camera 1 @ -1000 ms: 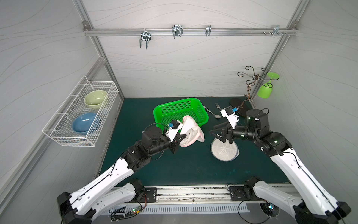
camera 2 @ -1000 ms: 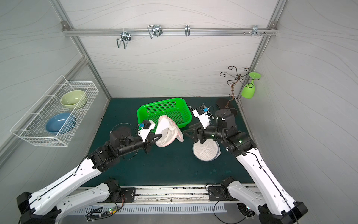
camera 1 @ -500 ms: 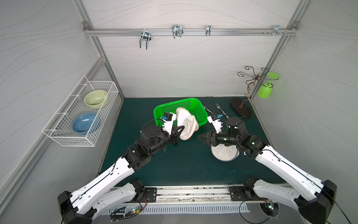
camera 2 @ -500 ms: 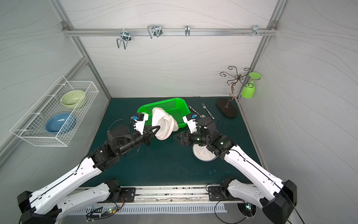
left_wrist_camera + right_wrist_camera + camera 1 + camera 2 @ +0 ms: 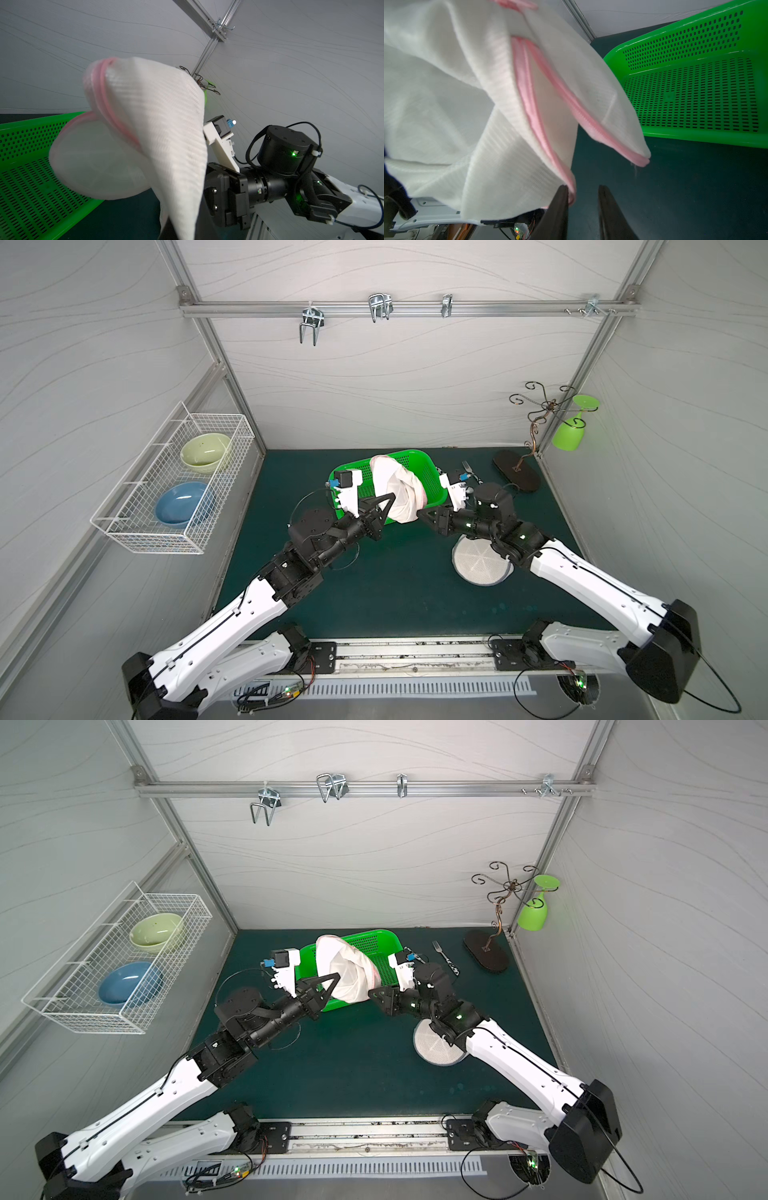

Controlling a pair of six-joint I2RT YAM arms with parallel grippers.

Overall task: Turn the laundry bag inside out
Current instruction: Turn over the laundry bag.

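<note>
The laundry bag (image 5: 395,493) is white ribbed mesh, pink-edged; the basket (image 5: 428,485) bright green, perforated; the bench (image 5: 395,585) dark teal; a pale green bowl (image 5: 205,450); a blue bowl (image 5: 183,504).

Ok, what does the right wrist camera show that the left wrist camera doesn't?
Only the right wrist view shows the right fingers, standing apart next to the hem of the laundry bag. Only the left wrist view shows the right arm and the wire stand behind the bag. Both show the white bag with its pink trim, the green basket and the dark mat.
</note>
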